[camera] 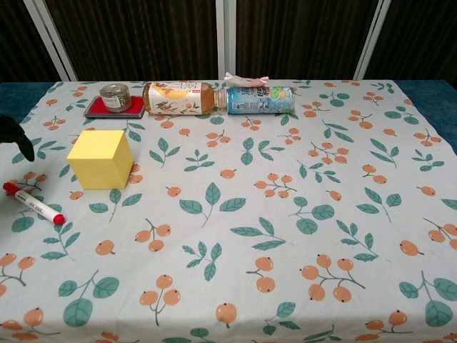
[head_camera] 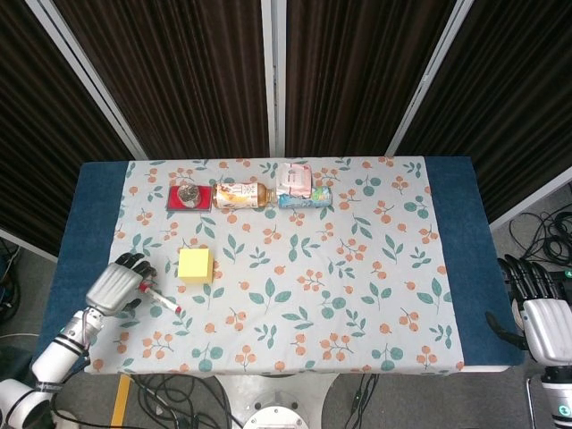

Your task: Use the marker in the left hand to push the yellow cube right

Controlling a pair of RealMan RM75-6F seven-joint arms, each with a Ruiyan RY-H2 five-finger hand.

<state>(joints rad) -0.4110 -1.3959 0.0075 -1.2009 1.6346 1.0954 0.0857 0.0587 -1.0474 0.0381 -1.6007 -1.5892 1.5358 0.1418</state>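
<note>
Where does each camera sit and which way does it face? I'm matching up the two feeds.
Head view: high above the near table edge, looking steeply down; shows the left hand near the marker, and the right hand.
Chest view: low at the near edge, looking across; only dark fingers at left.
Shared: yellow cube, marker, bottle.

Left hand (head_camera: 116, 286) is near a marker (head_camera: 161, 298); right hand (head_camera: 541, 304) rests idle, fingers apart.

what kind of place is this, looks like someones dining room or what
More likely a robot lab or test station than a home: dark curtain panels close in the table, loose cables trail on the floor, and a robot hand is near a marker by a yellow cube.
</note>
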